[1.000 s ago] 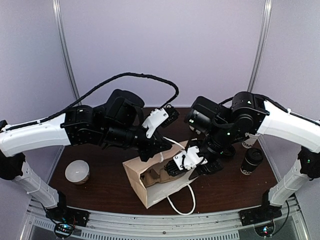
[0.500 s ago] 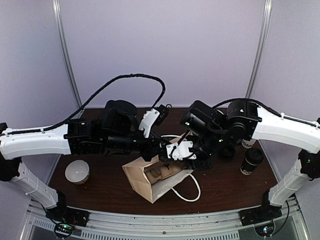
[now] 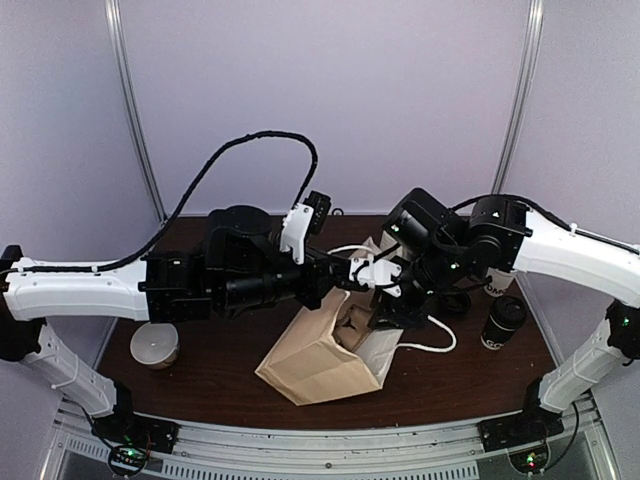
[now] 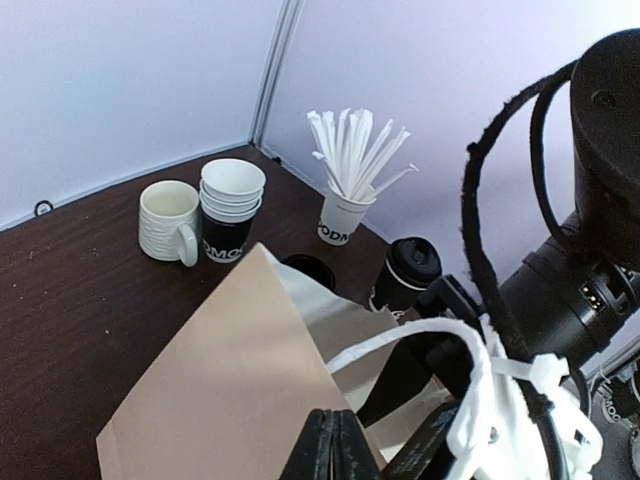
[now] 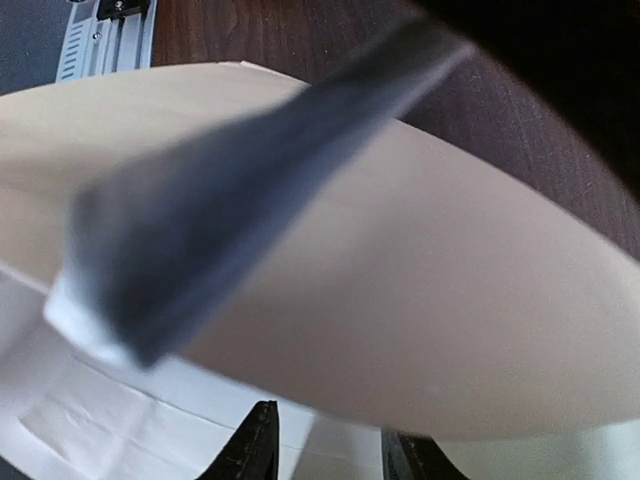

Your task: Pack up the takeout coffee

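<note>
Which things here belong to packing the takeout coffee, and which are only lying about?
For the job: lidded takeout coffee, brown paper bag.
Lying about: white mug, stack of paper cups, cup of white sticks, white bowl.

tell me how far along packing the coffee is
Early stage. Looks done: the paper bag is held up by its rim. In hand: the left claw is pinched shut on that rim, and the right claw sits open at the bag's mouth, apparently spreading it. Left: the lidded coffee cup stands on the table outside the bag, untouched, yet to be picked up and put in.
</note>
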Controlling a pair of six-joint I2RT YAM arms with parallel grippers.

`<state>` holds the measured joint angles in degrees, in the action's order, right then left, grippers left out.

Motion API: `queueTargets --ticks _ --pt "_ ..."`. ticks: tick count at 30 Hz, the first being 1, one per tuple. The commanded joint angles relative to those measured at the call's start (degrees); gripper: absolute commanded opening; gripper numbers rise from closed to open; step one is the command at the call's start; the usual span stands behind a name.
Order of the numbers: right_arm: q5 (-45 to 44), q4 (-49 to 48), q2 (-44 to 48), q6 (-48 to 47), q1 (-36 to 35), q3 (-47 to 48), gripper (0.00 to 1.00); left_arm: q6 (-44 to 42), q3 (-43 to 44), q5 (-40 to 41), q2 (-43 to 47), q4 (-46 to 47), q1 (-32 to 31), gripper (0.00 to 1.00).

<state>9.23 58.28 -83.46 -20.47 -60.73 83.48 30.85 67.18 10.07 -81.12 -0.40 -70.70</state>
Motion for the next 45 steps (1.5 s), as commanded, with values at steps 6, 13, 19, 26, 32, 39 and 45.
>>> queueTargets --ticks 6,13,19,26,32,39,45 --pt "5.77 -7.18 -2.03 7.37 5.35 -4.61 0.44 0.85 -0.04 3.99 -1.70 5.16 -0.58 0.00" --pt "6.15 -8.34 -3.19 1.52 5.36 -2.92 0.47 -0.01 -0.52 3.72 -0.38 3.43 -0.56 0.00" --pt "5.98 -6.81 -4.61 0.07 5.36 1.92 0.52 -2.46 -1.21 2.72 2.74 3.74 -0.56 0.00" --pt "5.44 -5.89 -4.52 -0.01 5.36 1.12 0.55 -4.66 -1.83 3.52 5.02 3.03 -0.56 0.00" --pt "2.93 -6.48 -5.03 -0.15 5.36 0.98 0.55 -5.19 -2.18 4.36 6.07 1.88 -0.58 0.02" --pt "4.15 -5.09 -4.90 0.01 5.36 -0.40 0.52 -4.21 -4.08 9.44 8.22 2.59 -0.58 0.00" --pt "5.92 -4.25 -3.77 -0.23 5.36 -0.38 0.55 -3.99 -1.20 11.11 6.32 -1.97 -0.58 0.00"
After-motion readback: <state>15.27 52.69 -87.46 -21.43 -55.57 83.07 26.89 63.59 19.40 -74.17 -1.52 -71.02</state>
